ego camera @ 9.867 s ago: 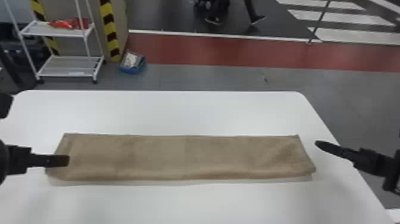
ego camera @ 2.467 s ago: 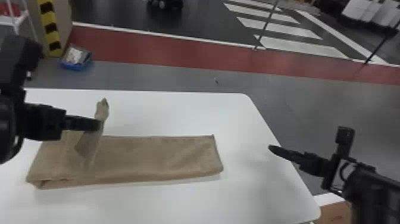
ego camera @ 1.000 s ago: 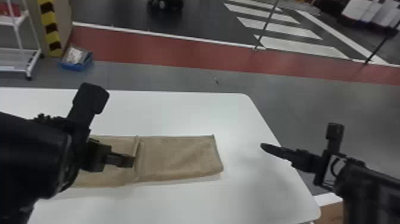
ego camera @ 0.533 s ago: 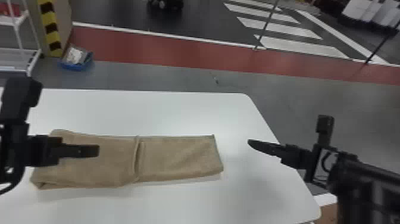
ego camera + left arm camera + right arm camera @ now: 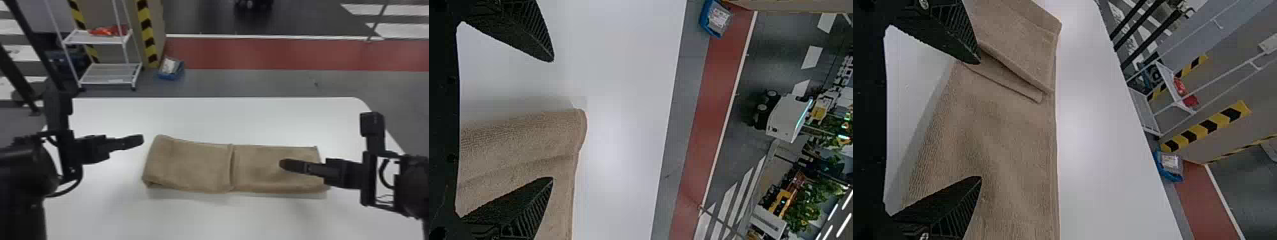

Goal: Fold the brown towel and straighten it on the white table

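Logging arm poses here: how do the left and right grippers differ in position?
In the head view, the left gripper is just outside the left end of the towel, the right gripper over its right part. The left gripper also seems farther from the robot, the right gripper nearer. Both are open, empty and pointing inward.

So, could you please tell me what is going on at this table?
A two-armed robot is folding a brown towel on a white table. The towel's left part lies doubled over, its flap ending near the middle. The left gripper is off the left end, the right gripper over the right part; both have open jaws, holding nothing.
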Controlling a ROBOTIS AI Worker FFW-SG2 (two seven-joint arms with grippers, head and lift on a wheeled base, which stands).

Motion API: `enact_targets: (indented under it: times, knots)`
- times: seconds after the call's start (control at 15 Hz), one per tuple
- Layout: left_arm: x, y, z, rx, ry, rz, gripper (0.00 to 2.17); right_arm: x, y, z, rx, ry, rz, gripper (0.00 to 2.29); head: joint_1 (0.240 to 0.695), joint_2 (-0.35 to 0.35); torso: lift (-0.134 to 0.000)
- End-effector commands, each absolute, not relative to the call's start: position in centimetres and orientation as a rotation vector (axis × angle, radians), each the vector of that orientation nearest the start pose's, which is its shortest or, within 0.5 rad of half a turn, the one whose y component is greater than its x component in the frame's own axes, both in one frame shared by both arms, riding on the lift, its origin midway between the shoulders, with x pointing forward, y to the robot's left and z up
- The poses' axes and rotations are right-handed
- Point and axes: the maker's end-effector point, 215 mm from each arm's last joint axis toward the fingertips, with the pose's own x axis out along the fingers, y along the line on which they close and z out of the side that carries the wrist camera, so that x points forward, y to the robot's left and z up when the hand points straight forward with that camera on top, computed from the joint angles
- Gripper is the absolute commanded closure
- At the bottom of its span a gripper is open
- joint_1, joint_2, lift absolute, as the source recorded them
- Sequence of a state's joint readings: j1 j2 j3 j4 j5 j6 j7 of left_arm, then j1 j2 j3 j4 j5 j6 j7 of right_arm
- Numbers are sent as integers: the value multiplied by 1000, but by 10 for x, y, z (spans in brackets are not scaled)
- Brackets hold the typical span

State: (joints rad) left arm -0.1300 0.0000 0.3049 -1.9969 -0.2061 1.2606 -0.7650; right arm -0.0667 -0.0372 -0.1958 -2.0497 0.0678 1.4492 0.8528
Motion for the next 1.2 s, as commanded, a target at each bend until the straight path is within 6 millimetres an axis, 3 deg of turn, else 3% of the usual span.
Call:
enact_targets:
  times: [0.0,0.13,0.2,0.53,0.87,1.13]
  knots:
    - [517,283,-382,-322,645,-287,36,469,-135,-393,350,846,601,49,695,89,-124]
    - [511,294,-392,-353,654,-278,39,482,-110,-393,317,861,612,53,695,133,-124]
    - [510,296,-395,-360,652,-281,43,488,-108,-394,304,872,605,56,695,171,-124]
    - [507,304,-395,-365,637,-275,46,480,-90,-412,286,1000,588,73,695,215,-124]
    - [508,304,-395,-365,637,-277,46,503,-89,-403,268,994,560,83,695,234,-124]
    - [508,304,-394,-364,636,-277,49,512,-82,-411,292,1043,571,113,695,228,-124]
